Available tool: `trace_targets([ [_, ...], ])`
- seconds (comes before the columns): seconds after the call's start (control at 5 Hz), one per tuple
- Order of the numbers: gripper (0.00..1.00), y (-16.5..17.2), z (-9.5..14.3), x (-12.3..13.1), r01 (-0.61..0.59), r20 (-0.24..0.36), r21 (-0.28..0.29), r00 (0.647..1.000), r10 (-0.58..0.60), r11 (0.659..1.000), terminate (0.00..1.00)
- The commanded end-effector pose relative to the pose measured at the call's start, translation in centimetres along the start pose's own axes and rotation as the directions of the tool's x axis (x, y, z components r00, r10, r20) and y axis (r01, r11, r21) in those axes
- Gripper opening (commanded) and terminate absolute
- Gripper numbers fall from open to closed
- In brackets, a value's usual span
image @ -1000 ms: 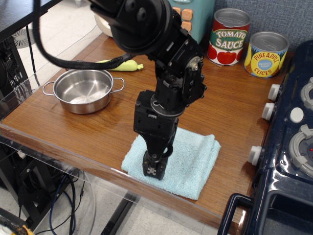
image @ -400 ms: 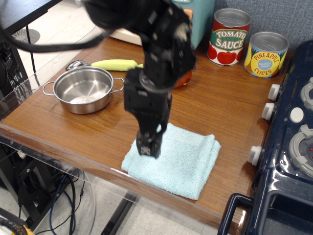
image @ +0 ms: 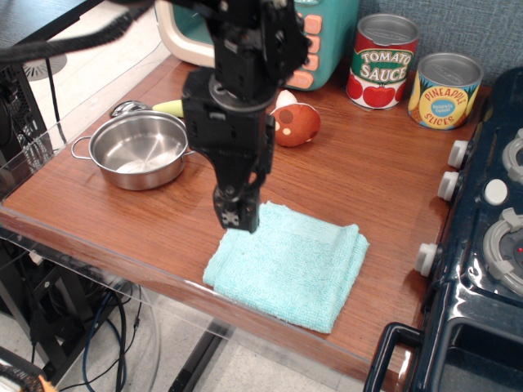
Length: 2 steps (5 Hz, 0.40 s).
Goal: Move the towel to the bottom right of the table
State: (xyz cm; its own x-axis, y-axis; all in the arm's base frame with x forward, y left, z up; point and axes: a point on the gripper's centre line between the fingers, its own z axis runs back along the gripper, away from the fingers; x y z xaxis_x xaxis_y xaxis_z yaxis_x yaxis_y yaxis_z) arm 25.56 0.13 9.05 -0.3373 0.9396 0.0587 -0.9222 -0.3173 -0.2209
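The light aqua-blue towel (image: 290, 265) lies folded and flat on the reddish-brown table (image: 376, 188), near the front edge and close to the dark navy toy stove. My gripper (image: 237, 216) hangs above the towel's back left corner, raised off the cloth and holding nothing. Its fingers point down and look closed together, but the gap between them is hard to make out from this angle.
A steel pot (image: 140, 149) stands at the left with a yellow-green toy (image: 167, 107) behind it. A brown mushroom toy (image: 292, 124) lies mid-table. Tomato sauce (image: 383, 62) and pineapple (image: 444, 91) cans stand at the back. The stove (image: 482, 245) fills the right side.
My gripper has lifted off the towel and moved almost straight up. The towel stays flat where it was. The mushroom toy has come into view.
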Motion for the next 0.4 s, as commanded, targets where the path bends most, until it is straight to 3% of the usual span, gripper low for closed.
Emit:
trace_targets([
  [0.0,1.00,-0.18,1.45,-0.20,-0.011,-0.019,-0.047,1.000,0.010,0.999,0.00],
  [0.2,1.00,-0.18,1.45,-0.20,-0.011,-0.019,-0.047,1.000,0.010,0.999,1.00],
])
